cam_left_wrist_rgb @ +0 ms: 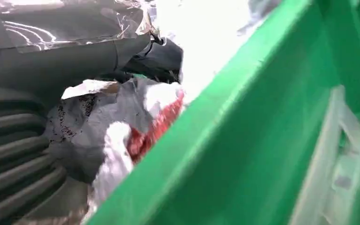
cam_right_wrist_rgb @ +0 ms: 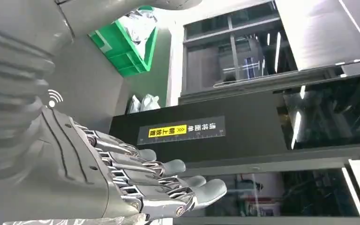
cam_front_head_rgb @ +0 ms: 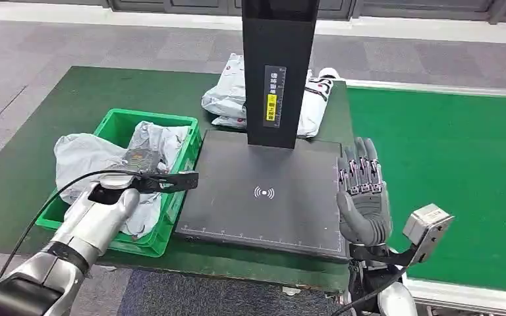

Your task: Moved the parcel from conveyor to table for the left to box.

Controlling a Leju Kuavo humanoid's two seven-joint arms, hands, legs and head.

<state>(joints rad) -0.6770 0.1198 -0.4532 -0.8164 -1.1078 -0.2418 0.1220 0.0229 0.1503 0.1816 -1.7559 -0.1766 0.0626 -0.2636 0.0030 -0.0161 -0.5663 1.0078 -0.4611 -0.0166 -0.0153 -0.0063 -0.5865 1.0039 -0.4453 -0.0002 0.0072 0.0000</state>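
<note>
My left hand (cam_front_head_rgb: 115,197) reaches down into the green bin (cam_front_head_rgb: 151,118) at the table's left. In the left wrist view a crumpled grey parcel (cam_left_wrist_rgb: 103,126) with red print lies pressed against that hand (cam_left_wrist_rgb: 14,154), under its thumb, beside the bin's green wall (cam_left_wrist_rgb: 243,140). More grey parcels (cam_front_head_rgb: 82,158) fill the bin, and one hangs over its left rim. My right hand (cam_front_head_rgb: 364,197) is held upright at the right edge of the black scanner plate (cam_front_head_rgb: 263,217), fingers straight and apart, holding nothing. The right wrist view shows those fingers (cam_right_wrist_rgb: 159,183) spread in the air.
A black post (cam_front_head_rgb: 277,72) with a yellow label rises from the back of the plate. Several white and grey parcels (cam_front_head_rgb: 227,99) lie behind it. The green conveyor belt (cam_front_head_rgb: 448,164) runs along the right. The table's front edge is close to my body.
</note>
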